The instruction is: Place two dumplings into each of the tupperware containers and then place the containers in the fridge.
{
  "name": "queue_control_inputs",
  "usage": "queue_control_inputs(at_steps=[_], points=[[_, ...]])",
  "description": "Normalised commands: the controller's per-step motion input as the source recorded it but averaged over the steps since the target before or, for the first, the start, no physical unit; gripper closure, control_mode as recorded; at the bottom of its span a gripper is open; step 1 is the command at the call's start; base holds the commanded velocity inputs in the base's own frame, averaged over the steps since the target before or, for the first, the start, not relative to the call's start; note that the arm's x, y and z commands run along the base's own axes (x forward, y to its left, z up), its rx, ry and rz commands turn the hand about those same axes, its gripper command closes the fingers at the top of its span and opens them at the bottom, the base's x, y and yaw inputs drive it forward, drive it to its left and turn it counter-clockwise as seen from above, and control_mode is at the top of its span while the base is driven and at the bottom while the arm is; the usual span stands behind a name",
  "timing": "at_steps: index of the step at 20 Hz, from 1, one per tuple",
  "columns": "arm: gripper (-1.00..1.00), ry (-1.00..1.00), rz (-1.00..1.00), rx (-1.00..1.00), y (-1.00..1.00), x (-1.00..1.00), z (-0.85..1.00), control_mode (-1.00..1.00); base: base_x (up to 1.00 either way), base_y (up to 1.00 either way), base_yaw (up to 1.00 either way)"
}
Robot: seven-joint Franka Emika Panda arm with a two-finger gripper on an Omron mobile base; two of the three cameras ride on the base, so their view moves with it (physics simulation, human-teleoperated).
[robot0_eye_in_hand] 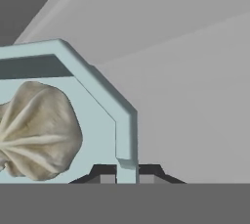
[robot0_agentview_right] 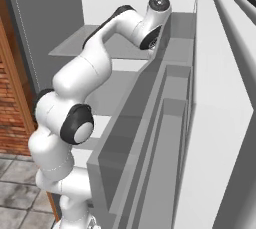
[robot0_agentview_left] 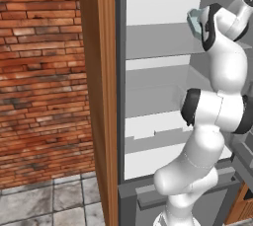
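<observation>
A red brick wall (robot0_agentview_left: 44,72) with rough mortar lines stands left of the fridge (robot0_agentview_left: 148,87), over a floor (robot0_agentview_left: 49,200) of mottled grey stone tiles. The fridge has a brown wooden side edge, smooth grey inner walls, flat shelves and a white back panel. The glossy white arm reaches up to an upper shelf (robot0_agentview_right: 80,43). There the pincer (robot0_eye_in_hand: 126,176) is clenched on the thin rim of a teal tray (robot0_eye_in_hand: 100,88) with a cut corner, carried in the fridge's upper part. Inside the tray lies a beige pleated dumpling (robot0_eye_in_hand: 39,132) with radiating folds. No writing is legible anywhere.
</observation>
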Motion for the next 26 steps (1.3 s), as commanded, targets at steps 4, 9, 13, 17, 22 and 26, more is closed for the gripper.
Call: queue_control_inputs(at_steps=[4,9,13,17,22,26], points=[[1.00,0.00,0.00,0.01,-0.29,0.60,-0.46,-1.00,0.00,0.00,0.00],[1.00,-0.03,0.02,0.00,-0.09,0.14,-0.71,-1.00,0.00,0.00,0.00],[1.00,-0.04,0.00,0.00,0.00,0.00,-0.42,-1.00,0.00,0.00,0.00],[1.00,0.00,0.00,0.00,0.00,0.00,-0.57,-1.00,0.00,0.00,0.00],[1.00,0.00,0.00,0.00,0.00,0.00,-0.59,-1.00,0.00,0.00,0.00],[1.00,0.01,0.00,0.00,0.00,0.00,-0.54,-1.00,0.00,0.00,0.00]])
